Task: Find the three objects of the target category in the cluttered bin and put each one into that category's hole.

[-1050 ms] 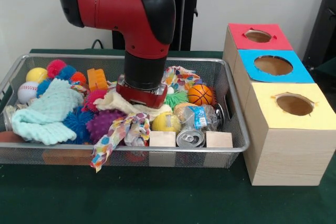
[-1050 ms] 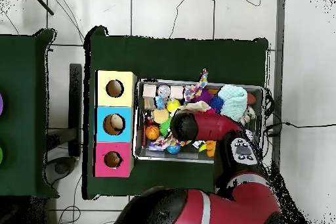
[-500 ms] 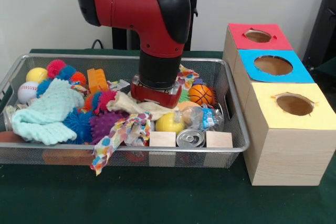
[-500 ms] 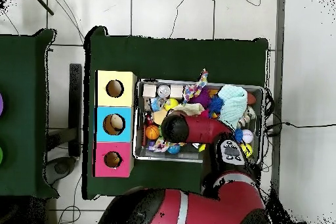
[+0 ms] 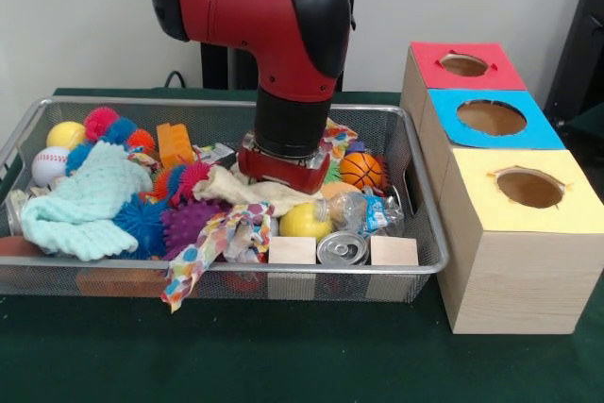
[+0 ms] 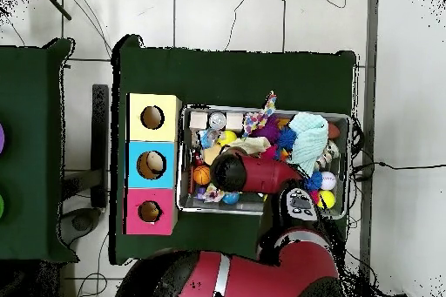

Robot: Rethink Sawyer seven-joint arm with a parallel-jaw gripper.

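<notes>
The arm (image 5: 274, 25) was red with black sections. The desk (image 5: 283, 356) was dark green. The bin (image 5: 415, 233) was silver wire mesh. The three boxes were pale wood, topped red (image 5: 467, 65), blue (image 5: 491, 118) and yellow (image 5: 528, 191). Noted in the bin: a mint-green knitted cloth (image 5: 85, 200), a multicoloured spotted cloth (image 5: 212, 243), a purple spiky ball (image 5: 184, 224), an orange basketball with black lines (image 5: 360, 170), a yellow ball (image 5: 304, 221), a white baseball with red stitching (image 5: 47, 165), and a silver can (image 5: 342, 249).

robot lab, floor cables (image 6: 261, 10), green-clothed table (image 6: 235, 71)
</notes>
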